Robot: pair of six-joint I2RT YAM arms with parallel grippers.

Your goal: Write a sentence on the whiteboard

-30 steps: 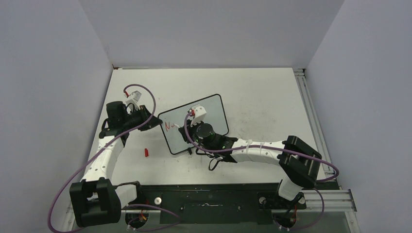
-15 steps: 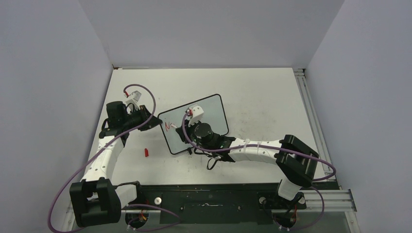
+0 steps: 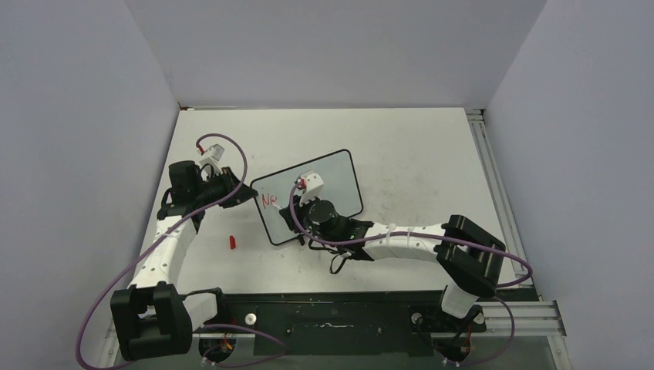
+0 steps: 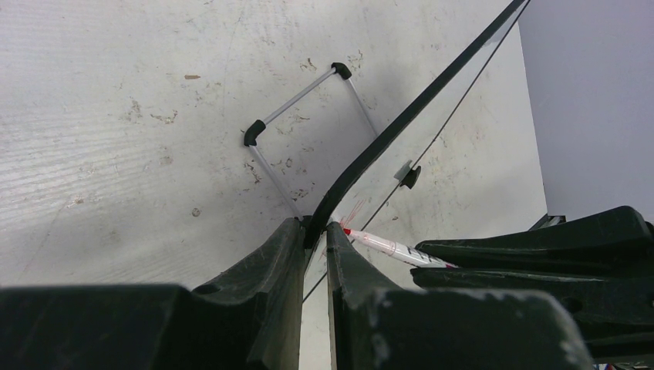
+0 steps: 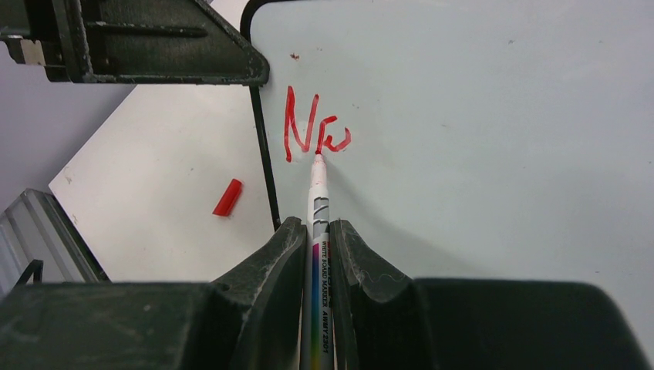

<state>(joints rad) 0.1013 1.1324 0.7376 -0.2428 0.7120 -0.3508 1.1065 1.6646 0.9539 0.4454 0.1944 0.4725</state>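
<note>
Two grippers are clenched. The left gripper point(image 4: 315, 231) clamps the black-framed edge of the whiteboard point(image 5: 501, 116), which runs up and away from between its fingers. The right gripper point(image 5: 315, 231) grasps a marker point(image 5: 318, 193) projecting straight ahead of its fingertips, tip touching the board. The sentence point(image 5: 315, 132), red lettering reading roughly "Ne", sits directly ahead of that tip. A red cap point(image 5: 227, 197) lies on the table point(image 5: 154, 177), ahead-left of the right gripper.

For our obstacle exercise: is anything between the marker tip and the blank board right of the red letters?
Nothing visible. The marker in the right gripper touches the whiteboard at the letters; bare board lies beyond.
</note>
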